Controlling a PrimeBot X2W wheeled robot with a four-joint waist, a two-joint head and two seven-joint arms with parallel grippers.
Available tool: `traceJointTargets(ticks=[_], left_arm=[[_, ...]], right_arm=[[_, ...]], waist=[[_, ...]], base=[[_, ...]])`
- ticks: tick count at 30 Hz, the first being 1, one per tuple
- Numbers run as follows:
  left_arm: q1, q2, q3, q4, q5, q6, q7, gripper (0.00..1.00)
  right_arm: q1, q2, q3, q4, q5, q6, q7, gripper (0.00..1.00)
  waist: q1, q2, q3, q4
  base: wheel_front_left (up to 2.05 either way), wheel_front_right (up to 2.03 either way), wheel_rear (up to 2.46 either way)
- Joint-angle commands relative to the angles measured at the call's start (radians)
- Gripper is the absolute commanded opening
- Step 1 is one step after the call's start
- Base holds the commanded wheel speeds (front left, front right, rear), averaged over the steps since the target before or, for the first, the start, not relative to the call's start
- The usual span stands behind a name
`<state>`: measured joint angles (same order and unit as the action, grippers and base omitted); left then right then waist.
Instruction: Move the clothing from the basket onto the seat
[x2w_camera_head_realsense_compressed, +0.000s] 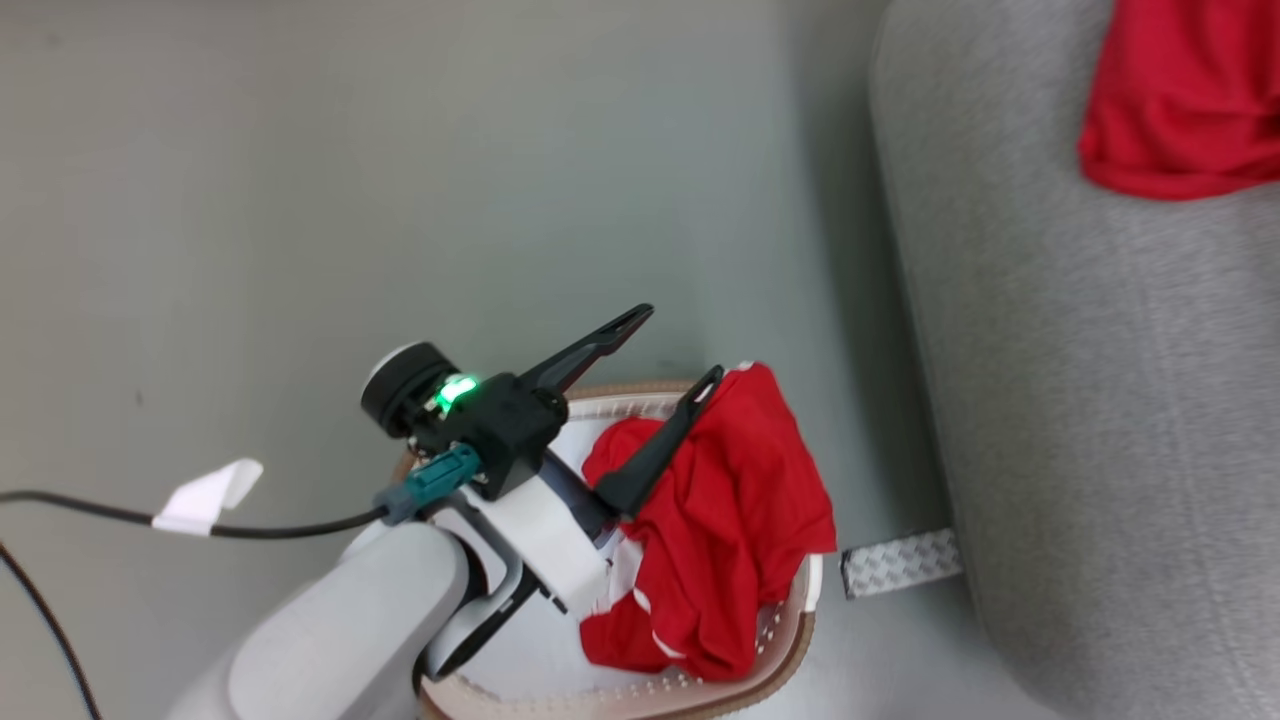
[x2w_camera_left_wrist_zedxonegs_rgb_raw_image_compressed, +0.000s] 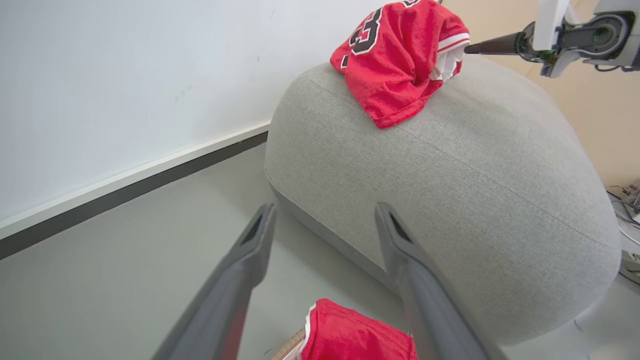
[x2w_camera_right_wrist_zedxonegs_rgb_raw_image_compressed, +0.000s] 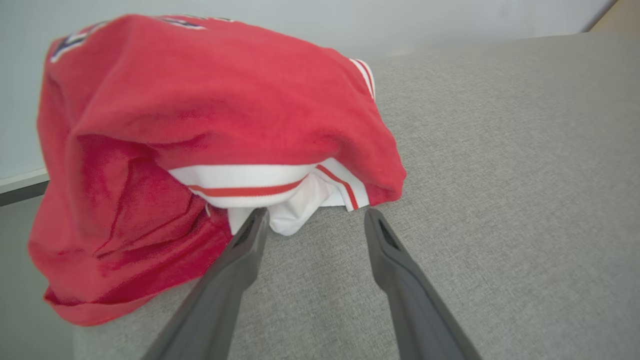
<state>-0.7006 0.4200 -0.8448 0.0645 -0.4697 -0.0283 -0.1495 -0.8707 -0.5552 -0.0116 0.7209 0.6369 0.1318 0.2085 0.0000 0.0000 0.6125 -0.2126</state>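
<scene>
Spanning the right side, the light-grey seat (x2w_camera_head_realsense_compressed: 1100, 400) carries 1 red garment (x2w_camera_right_wrist_zedxonegs_rgb_raw_image_compressed: 200, 125) at its far end. The basket (x2w_camera_head_realsense_compressed: 790, 640) stands near, just left of it, with more clothing (x2w_camera_head_realsense_compressed: 730, 520) heaped inside. That jersey cloth looks light, limp and saggy, so pinch a bunched top fold. Above the heap the left gripper (x2w_camera_head_realsense_compressed: 680, 341) hangs spread and empty. The right gripper (x2w_camera_right_wrist_zedxonegs_rgb_raw_image_compressed: 315, 214) is spread too, grasping nothing.

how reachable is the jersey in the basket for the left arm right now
Likely yes: the left tool is open just over the basket, with the jersey heaped on top and nothing covering it.
</scene>
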Motion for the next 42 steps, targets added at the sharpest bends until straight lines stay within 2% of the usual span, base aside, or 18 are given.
traceJointTargets(ticks=[1,6,12,18,22,26,33,36,42], left_arm=[[0.021,0.001,0.004,0.009,-0.022,0.005,-0.012,1.00],[0.056,0.001,0.017,0.025,-0.036,0.026,-0.033,1.00],[0.113,0.009,0.058,0.044,-0.081,0.067,-0.066,1.00],[0.175,0.047,0.123,0.043,-0.112,0.110,-0.094,1.00],[0.227,0.069,0.183,0.036,-0.142,0.149,-0.105,1.00],[0.295,0.079,0.241,0.018,-0.153,0.193,-0.113,1.00],[0.432,0.048,0.352,-0.011,-0.150,0.249,-0.115,1.00],[0.499,0.018,0.421,-0.023,-0.129,0.245,-0.115,1.00],[0.620,-0.061,0.575,-0.053,-0.049,0.214,-0.115,1.00]], right_arm=[[0.033,-0.018,0.016,-0.025,0.020,-0.002,0.014,1.00],[0.099,-0.052,0.041,-0.109,0.049,-0.002,0.020,1.00],[0.178,-0.084,0.072,-0.271,0.055,-0.002,-0.020,1.00],[0.272,-0.068,0.081,-0.460,0.058,-0.002,-0.053,1.00],[0.338,-0.010,0.044,-0.555,0.035,-0.002,-0.093,1.00],[0.430,0.081,0.013,-0.609,-0.018,-0.002,-0.143,1.00],[0.613,0.259,0.026,-0.678,-0.122,-0.002,-0.243,1.00],[0.682,0.322,0.050,-0.678,-0.143,-0.002,-0.298,1.00],[0.777,0.394,0.118,-0.654,-0.178,-0.002,-0.392,1.00]], waist=[[0.0000,0.0000,-0.059,-0.017],[0.0000,0.0000,-0.148,-0.029],[0.0000,0.0000,-0.284,-0.024],[0.0000,0.0000,-0.388,0.010],[0.0000,0.0000,-0.438,0.038],[0.0000,0.0000,-0.477,0.065],[0.0000,0.0000,-0.517,0.101],[0.0000,0.0000,-0.528,0.115],[0.0000,0.0000,-0.548,0.131]], base=[[0.00,0.00,0.00],[0.00,0.00,0.00],[0.00,0.00,0.00],[0.00,0.00,0.00],[0.00,0.00,0.00],[0.00,0.00,0.00],[0.00,0.00,0.00],[0.00,0.00,0.00],[0.00,0.00,0.00]])
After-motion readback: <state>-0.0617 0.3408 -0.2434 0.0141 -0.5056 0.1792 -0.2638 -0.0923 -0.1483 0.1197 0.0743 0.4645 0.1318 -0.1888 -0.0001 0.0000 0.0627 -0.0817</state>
